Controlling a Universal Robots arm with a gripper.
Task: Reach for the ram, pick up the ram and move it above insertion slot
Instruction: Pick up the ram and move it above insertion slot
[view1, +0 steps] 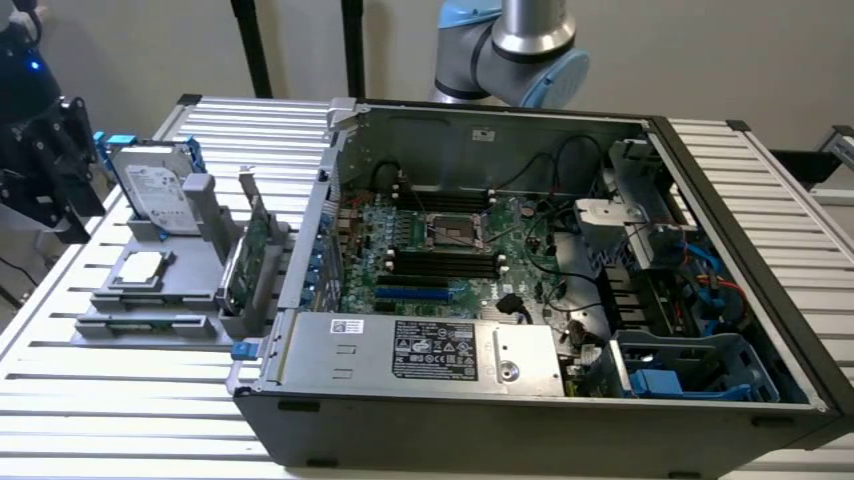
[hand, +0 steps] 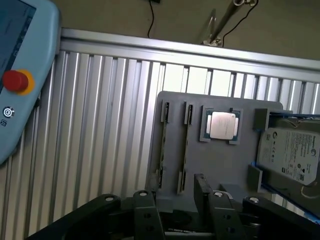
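In the wrist view the ram (hand: 162, 147) is a thin stick seen edge-on, standing in a narrow slot of the grey holder (hand: 220, 165). A second narrow slot (hand: 185, 145) runs beside it. My gripper (hand: 172, 195) hangs high above the holder's edge, beside those slots. Its two dark fingers (hand: 145, 212) stand apart, open, with nothing between them. In the exterior view the black insertion slots (view1: 441, 262) lie on the motherboard inside the open computer case (view1: 534, 420). The grey holder (view1: 180, 265) sits left of the case.
The holder also carries a square silver processor (hand: 221, 125), a hard drive (hand: 290, 152) and an upright green expansion card (view1: 251, 265). A light blue teach pendant with a red button (hand: 15, 81) lies on the ribbed table. My dark gripper hangs at the exterior view's left edge.
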